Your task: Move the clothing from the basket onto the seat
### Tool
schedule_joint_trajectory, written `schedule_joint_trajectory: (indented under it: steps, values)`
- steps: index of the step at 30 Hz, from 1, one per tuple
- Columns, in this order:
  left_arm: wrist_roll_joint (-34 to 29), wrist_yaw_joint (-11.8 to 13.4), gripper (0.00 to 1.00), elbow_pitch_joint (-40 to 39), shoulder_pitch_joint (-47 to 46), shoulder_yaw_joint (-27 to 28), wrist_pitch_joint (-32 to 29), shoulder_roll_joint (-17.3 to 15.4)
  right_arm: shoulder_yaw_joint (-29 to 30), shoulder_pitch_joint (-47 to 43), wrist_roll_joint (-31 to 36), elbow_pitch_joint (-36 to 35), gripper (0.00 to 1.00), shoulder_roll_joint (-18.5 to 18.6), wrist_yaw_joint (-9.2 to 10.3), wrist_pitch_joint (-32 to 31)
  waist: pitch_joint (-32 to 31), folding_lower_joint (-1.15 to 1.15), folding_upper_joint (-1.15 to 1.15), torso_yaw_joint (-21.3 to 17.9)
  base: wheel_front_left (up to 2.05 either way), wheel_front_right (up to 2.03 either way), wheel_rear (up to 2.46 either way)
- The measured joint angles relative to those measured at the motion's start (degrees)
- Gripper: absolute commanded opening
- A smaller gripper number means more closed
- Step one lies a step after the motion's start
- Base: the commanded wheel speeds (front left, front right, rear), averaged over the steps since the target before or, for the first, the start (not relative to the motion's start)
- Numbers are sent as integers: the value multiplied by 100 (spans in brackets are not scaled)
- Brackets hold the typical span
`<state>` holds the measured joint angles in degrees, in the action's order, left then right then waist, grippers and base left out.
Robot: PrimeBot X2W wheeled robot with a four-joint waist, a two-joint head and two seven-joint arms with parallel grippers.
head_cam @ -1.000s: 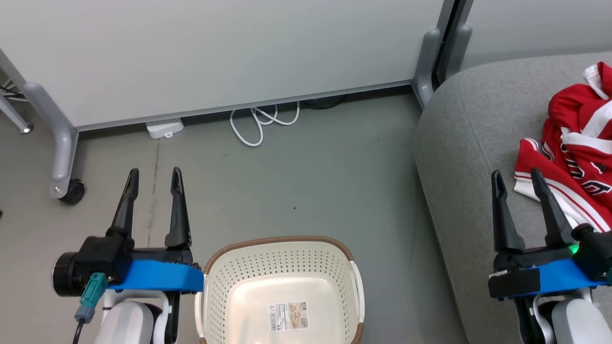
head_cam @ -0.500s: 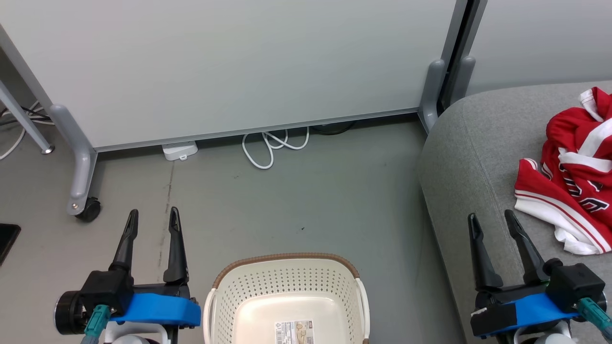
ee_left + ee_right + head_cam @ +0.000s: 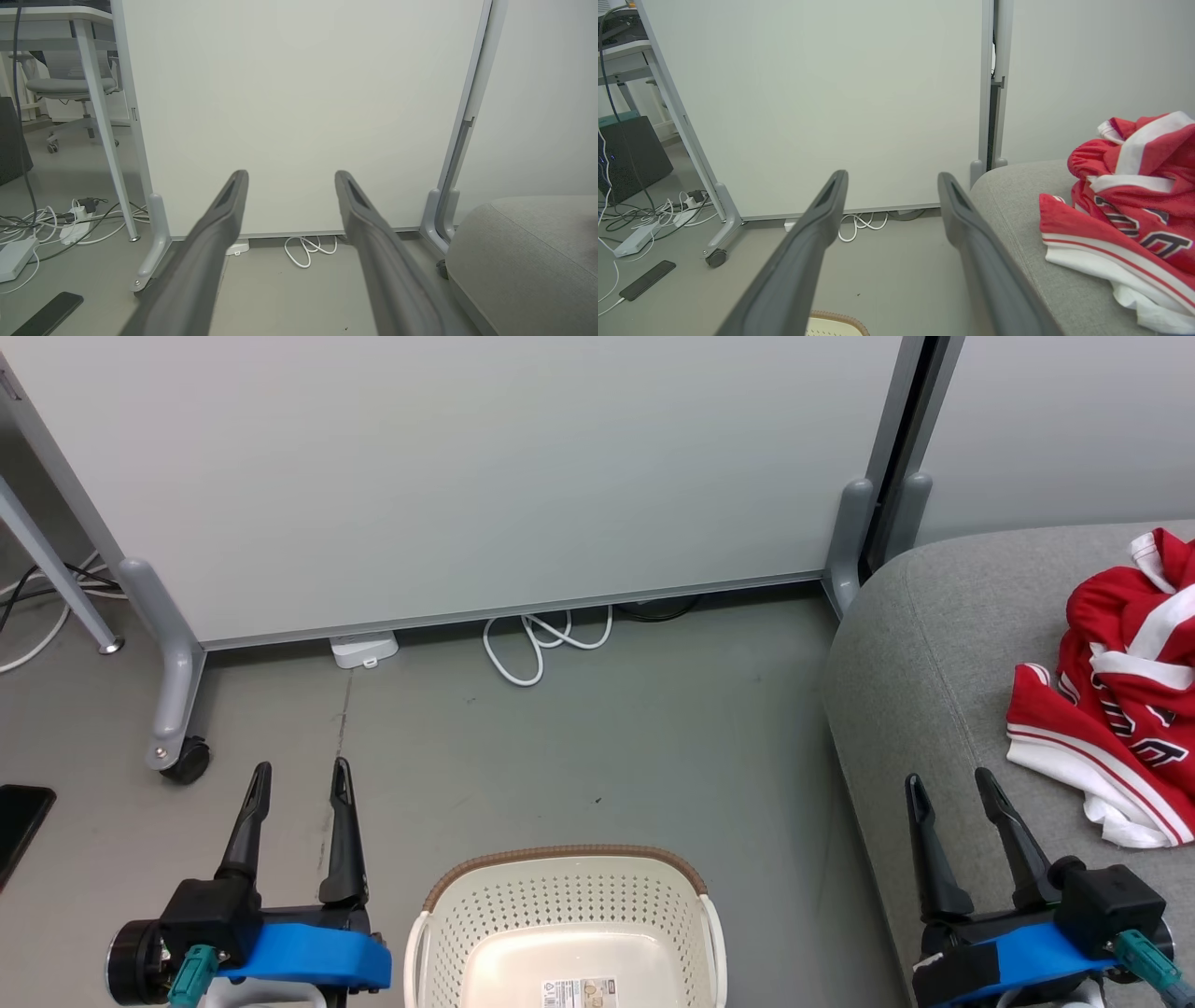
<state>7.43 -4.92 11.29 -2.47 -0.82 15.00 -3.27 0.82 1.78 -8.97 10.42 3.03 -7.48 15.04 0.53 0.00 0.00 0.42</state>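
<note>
Grippers, two, nearest the camera, both held level with fingers pointing toward 12 o'clock. At 7 o'clock, left gripper (image 3: 302,767) over the grey floor (image 3: 653,756), jaws spread wide, nothing between them. At 4 o'clock, right gripper (image 3: 947,777) seen against the edge of the seat (image 3: 915,691), jaws equally wide, holding nothing. At 6 o'clock, one basket (image 3: 560,852) on the floor between the two arms, one label (image 3: 579,992) on its bottom. At 3 o'clock, clothing (image 3: 1111,709): one red-and-white heap lying on the seat, just beyond the right fingers and apart from them; number of pieces in the heap cannot be told. Farther out toward 12 o'clock: one coiled white cable (image 3: 541,649), one pale partition panel (image 3: 467,476).
</note>
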Motion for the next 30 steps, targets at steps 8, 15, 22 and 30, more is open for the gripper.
schedule_joint_trajectory:
  steps: [8,15,22,30]
  values:
    - [-101,-42,100,40,3,31,0,14,-19,2,-29,15,100,-4,0,0,-3,0,0,0,0,0,0]
    - [59,-44,0,375,203,33,-110,51,-27,-96,-179,312,0,-11,0,-88,-3,0,0,0,0,0,0]
    - [867,-53,0,382,201,110,-320,51,25,-90,-953,315,0,-12,0,-290,-5,0,0,-2,0,0,0]
    - [1716,-71,0,366,166,168,-500,51,86,-79,-1784,318,0,-13,0,-490,-8,0,0,-5,0,0,0]
